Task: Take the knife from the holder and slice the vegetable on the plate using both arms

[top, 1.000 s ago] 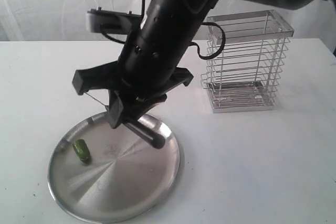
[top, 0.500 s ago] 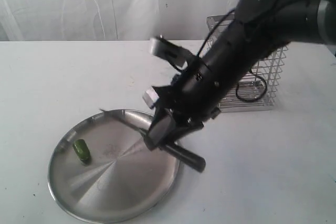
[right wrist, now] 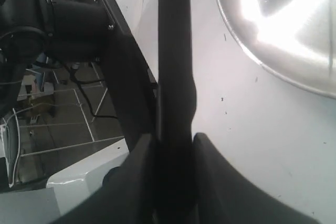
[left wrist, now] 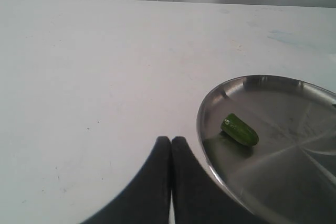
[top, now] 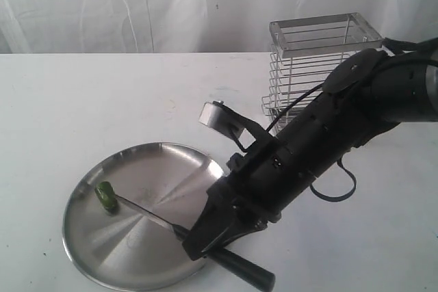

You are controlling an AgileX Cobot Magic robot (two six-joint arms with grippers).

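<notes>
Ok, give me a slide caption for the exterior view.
Right pincer holds the knife by its handle, blade low over the plate with its tip clear of the vegetable; the holder stands behind.

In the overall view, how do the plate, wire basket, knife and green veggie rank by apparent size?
1. plate
2. wire basket, farther back, partly behind the arm, so less sure
3. knife, long but slim
4. green veggie

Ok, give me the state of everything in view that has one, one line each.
Round stainless-steel plate, flat on the table.
Small glossy green vegetable chunk, uncut, on the plate.
Slim black-handled knife, held slanted, blade over the plate.
Tall steel-wire holder, upright, without the knife.
Left gripper, shut, empty.
Right gripper, shut on the knife handle.
</notes>
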